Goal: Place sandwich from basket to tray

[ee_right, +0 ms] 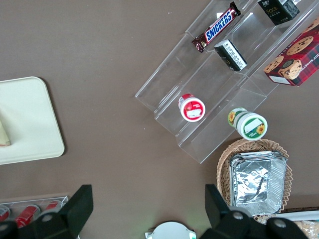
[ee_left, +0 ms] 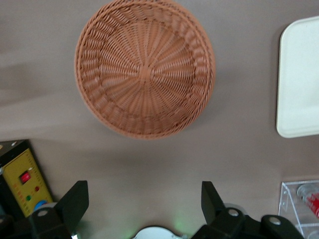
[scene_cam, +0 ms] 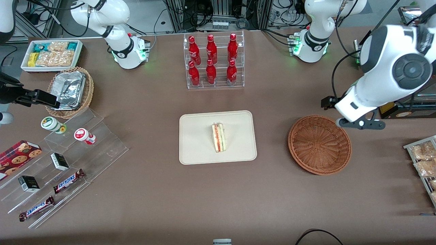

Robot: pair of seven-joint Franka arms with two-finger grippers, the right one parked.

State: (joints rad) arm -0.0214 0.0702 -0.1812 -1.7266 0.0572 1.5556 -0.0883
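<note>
Triangular white-bread sandwich (scene_cam: 218,137) lying on flat cream rectangular tray (scene_cam: 197,149), round reddish-brown woven wicker basket (scene_cam: 319,144) at the tray's 3 o'clock in the front view, black two-finger gripper (ee_left: 144,205) above the table beside the basket, fingers spread apart, holding nothing.

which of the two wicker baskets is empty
The reddish-brown basket beside the tray, under the open gripper. The lighter tan basket holds foil trays.

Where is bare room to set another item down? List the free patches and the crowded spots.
Free: the round reddish-brown wicker basket is empty, and the flat cream tray is bare around the triangular sandwich. Brown tabletop between tray and basket is open. The open gripper hangs above the table beside the basket. Crowded: the clear stepped snack rack.
</note>
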